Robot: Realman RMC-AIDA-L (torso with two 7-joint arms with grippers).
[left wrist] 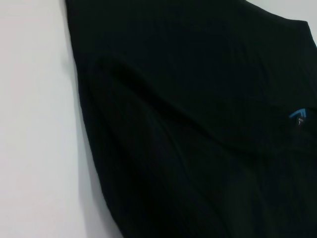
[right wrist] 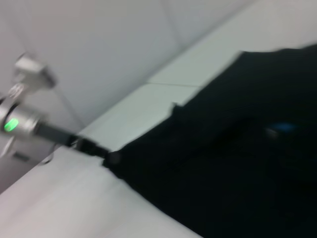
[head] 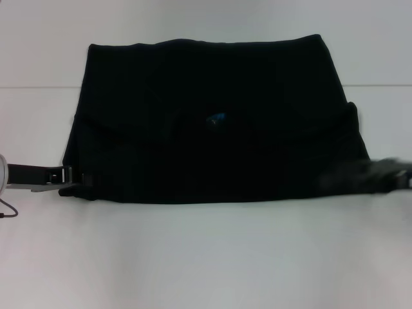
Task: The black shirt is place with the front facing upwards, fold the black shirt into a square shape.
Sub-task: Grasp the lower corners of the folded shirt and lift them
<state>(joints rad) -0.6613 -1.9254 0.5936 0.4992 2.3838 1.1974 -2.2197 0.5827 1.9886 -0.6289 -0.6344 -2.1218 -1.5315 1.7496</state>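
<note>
Left gripper (head: 72, 182): found low at the near left corner of the black shirt (head: 212, 129), its dark fingers laid against the cloth edge; whether they are spread or pinched on the fabric cannot be told. The same gripper is seen from the right wrist view (right wrist: 106, 156), meeting the shirt corner, with a green light on the arm behind it.

Right gripper (head: 370, 177): found at the near right corner of the shirt, blurred; its finger state cannot be told either.

Black shirt: spread between the two grippers and beyond them, lying flat on the white table (head: 206, 257). A broad, roughly rectangular outline is shown, wider near the grippers and narrower at the far edge. A folded layer is laid over the near portion, its curved upper edge running across the middle from side to side. No lettering is seen on the exposed side.

Blue neck label (head: 215, 119): seen near the centre of the shirt, just at that folded edge, about midway between the grippers; also caught in the left wrist view (left wrist: 298, 115).

Thin cable (head: 8, 211): seen hanging from the left arm, outward of the left gripper.
</note>
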